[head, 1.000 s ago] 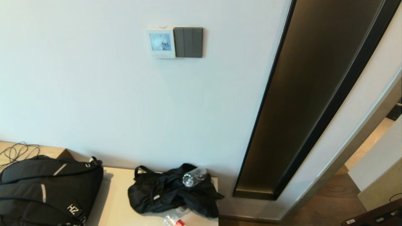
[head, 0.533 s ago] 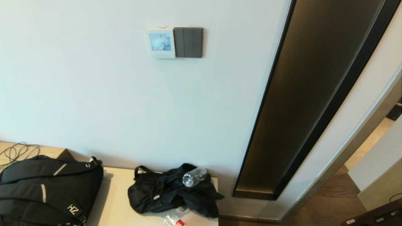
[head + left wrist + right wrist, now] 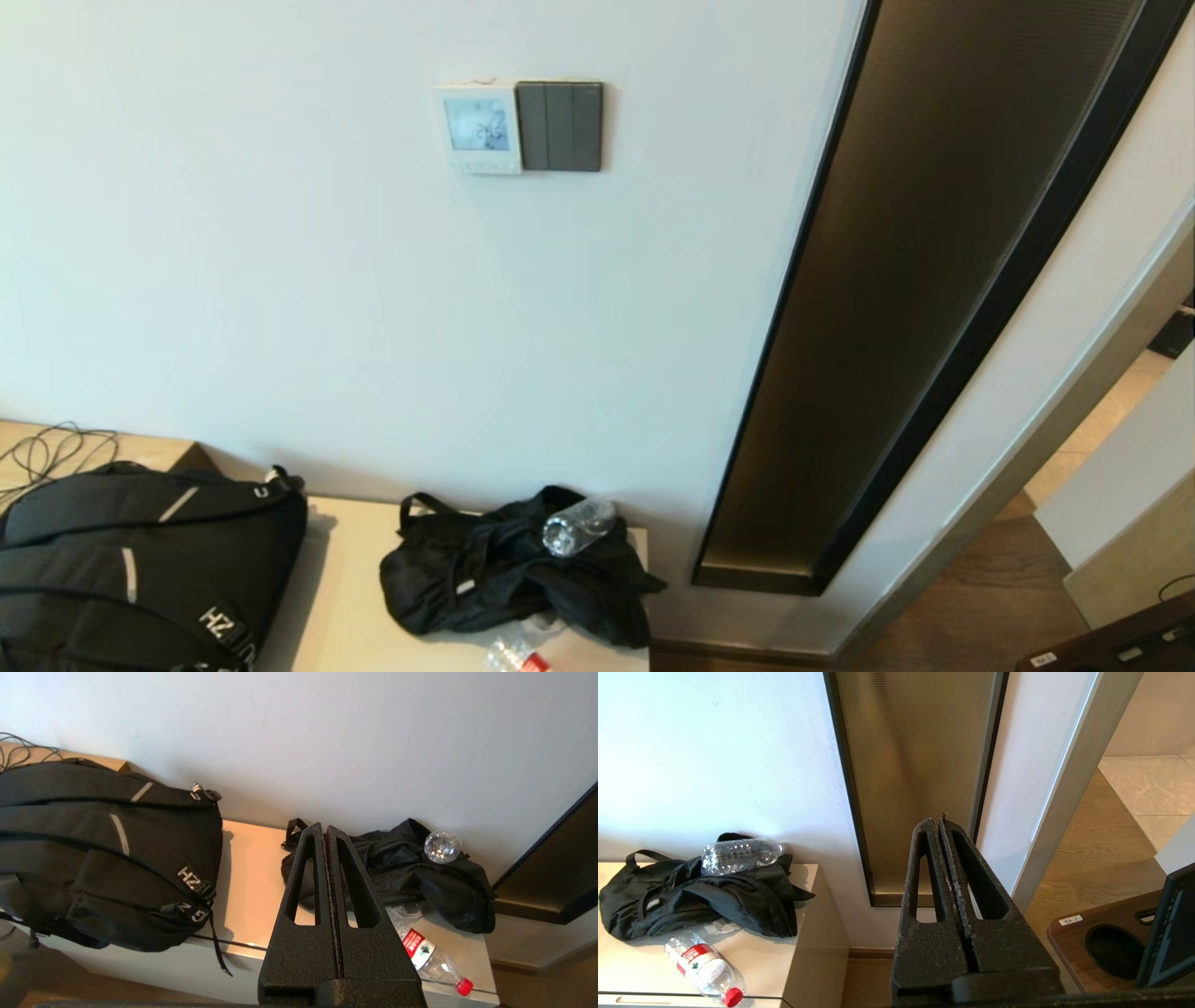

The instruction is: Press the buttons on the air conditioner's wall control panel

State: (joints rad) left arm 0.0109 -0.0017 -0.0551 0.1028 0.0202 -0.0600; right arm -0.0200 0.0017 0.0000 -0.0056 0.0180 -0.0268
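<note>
1. The left gripper (image 3: 325,833) has its fingers pressed together, holding nothing, held back in front of the bench (image 3: 252,868); a narrow tip probably suits poking small keys.
2. The right gripper (image 3: 937,822) is likewise closed and empty, near the door frame.
3. The panel (image 3: 477,127) hangs high on the wall, its buttons (image 3: 483,165) along the bottom edge, touching the grey switches (image 3: 559,126); neither arm is near it.

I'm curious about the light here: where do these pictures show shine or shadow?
Head view: the thermostat screen glows pale blue, its digits smeared. Left wrist view: the backpack shadows the bench beside it. Right wrist view: daylight brightens the floor beyond the doorway.
</note>
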